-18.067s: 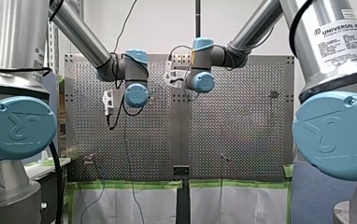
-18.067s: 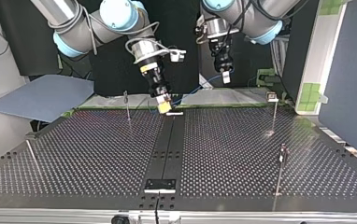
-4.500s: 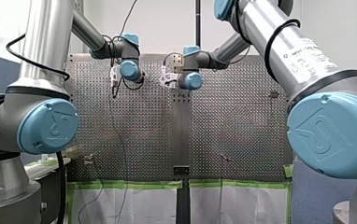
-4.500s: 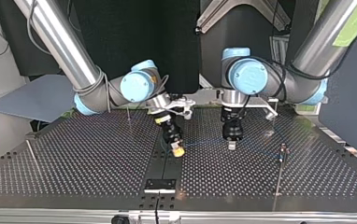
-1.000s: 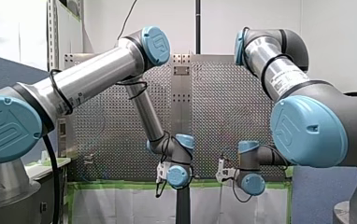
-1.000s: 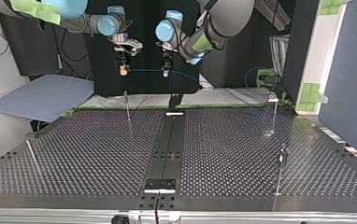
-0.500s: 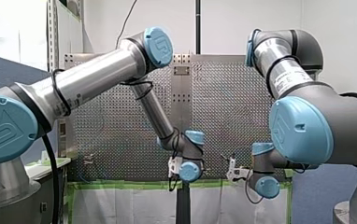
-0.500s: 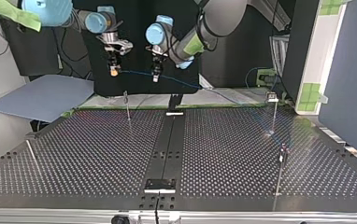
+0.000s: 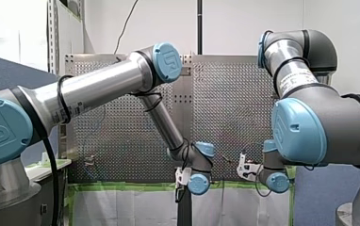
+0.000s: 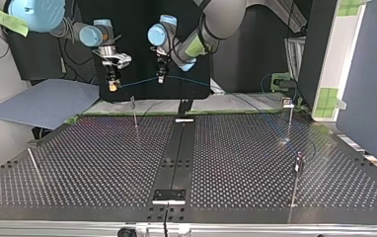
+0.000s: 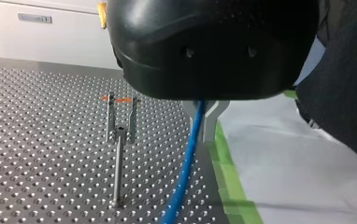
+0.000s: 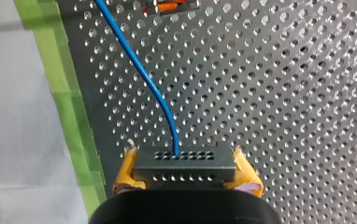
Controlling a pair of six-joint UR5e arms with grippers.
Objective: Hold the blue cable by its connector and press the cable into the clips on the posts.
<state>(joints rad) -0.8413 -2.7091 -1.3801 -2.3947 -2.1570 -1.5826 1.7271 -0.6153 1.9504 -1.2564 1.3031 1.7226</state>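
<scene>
My right gripper (image 12: 185,179), with yellow pads, is shut on the dark grey connector (image 12: 185,165). The blue cable (image 12: 141,77) leaves the connector and runs past an orange-marked clip (image 12: 169,5). In the top view my right gripper (image 10: 111,87) hangs above the far left post (image 10: 134,111). From it the blue cable (image 10: 137,81) stretches to my left gripper (image 10: 161,77). In the left wrist view the metal fingers (image 11: 209,122) are shut on the blue cable (image 11: 186,163), beside a post with a clip (image 11: 119,122).
More thin posts stand at the top view's right (image 10: 289,116) (image 10: 297,168) and near left (image 10: 33,165). A black strip (image 10: 176,153) runs down the middle of the perforated table. Green tape (image 11: 228,177) edges the table's far side, and a blue-grey sheet (image 10: 43,101) lies beyond it.
Both grippers have moved toward the top view's left with the cable stretched between them, and my left one is a little lower. Both grips are unchanged.
</scene>
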